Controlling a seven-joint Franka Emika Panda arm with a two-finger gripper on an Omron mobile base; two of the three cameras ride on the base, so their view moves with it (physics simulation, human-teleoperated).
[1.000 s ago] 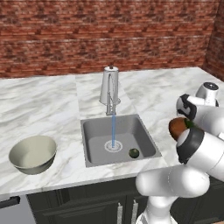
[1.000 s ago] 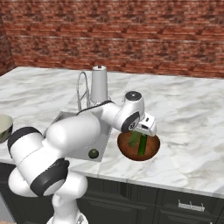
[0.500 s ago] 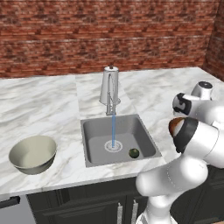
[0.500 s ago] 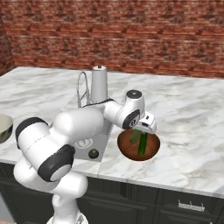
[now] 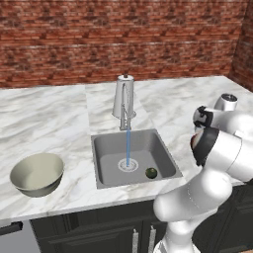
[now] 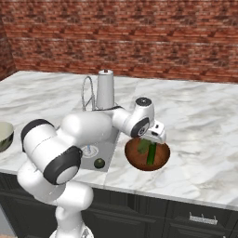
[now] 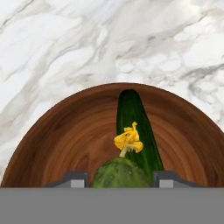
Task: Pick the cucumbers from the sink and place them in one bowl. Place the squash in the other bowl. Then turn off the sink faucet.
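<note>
Little has changed over the last second: the arm's elbow has swung somewhat, while the gripper point(image 6: 153, 139) is kept over the reddish-brown bowl point(image 6: 160, 160) on the right of the marble surface point(image 6: 204, 125). From the hand camera, the two fingers point(image 7: 76, 179) are seen set either side of the plumper cucumber point(image 7: 120, 173), whose end carries a small yellow flower; whether it is being squeezed cannot be told. Beyond it, the long dark cucumber point(image 7: 133, 127) is lying in the bowl's wooden hollow.

To the left, the sink point(image 5: 106, 163) is set into the surface, and a thin stream of water point(image 5: 128, 146) is seen running from the faucet point(image 5: 123, 96) onto the drain point(image 5: 128, 165). The squash point(image 5: 150, 172), small, round and dark green, is lying on the basin floor at its near right, just beside the drain. Well apart, at the near left, the pale grey-beige bowl point(image 5: 37, 173) is standing with its cream inside showing. A red brick wall point(image 5: 99, 39) is seen at the far side.
</note>
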